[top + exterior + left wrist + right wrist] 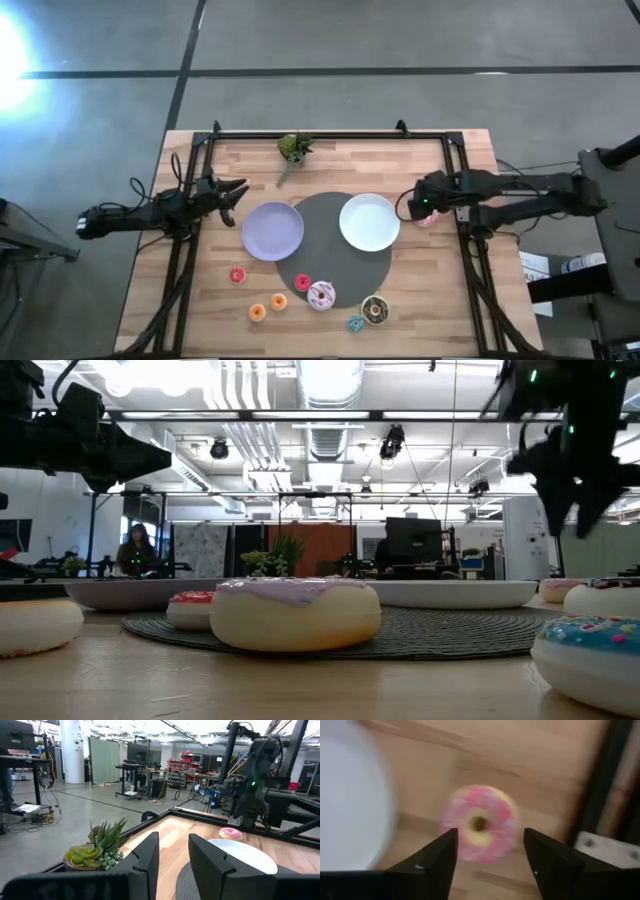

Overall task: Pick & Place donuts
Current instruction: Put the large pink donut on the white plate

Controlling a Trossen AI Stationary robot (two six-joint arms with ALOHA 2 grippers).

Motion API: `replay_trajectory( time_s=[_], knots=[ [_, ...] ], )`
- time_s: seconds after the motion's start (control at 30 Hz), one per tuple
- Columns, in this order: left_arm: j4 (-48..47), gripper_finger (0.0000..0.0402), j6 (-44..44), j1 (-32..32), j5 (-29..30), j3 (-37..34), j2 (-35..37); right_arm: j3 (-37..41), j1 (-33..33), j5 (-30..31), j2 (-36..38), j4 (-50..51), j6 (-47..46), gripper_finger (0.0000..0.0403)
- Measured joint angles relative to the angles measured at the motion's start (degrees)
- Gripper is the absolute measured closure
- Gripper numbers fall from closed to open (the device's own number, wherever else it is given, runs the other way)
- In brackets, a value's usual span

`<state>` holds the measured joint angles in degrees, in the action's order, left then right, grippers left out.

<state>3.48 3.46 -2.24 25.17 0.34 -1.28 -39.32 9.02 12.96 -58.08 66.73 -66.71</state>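
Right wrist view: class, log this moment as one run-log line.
right end effector: open above pink donut | donut: on table beside white plate, not held | left end effector: open, waiting near plant

Two plates sat side by side on the mat; plant behind them; one donut right of the plates; remaining donuts in front.

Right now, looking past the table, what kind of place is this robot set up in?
Probably a robotics lab or workshop in an open industrial hall. The low view shows exposed ceiling ducts and hanging lights. The left wrist view shows a bare concrete floor, equipment carts and a person's legs by a workstation beyond the table.
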Motion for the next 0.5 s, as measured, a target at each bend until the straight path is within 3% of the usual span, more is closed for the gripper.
replay_trajectory(
  time_s=[0.13, 0.5],
  knots=[
    [0.0, 0.0321, 0.0, 0.0, 0.0, 0.0, 0.0, 0.4, 4.0, -0.8, -2.9, -1.0, 4.3, 0.0175],
    [0.0, 0.0321, 0.0, 0.0, 0.0, 0.0, 0.0, 1.2, 12.6, -6.8, -11.8, -4.6, 28.4, 0.0183]
  ],
)
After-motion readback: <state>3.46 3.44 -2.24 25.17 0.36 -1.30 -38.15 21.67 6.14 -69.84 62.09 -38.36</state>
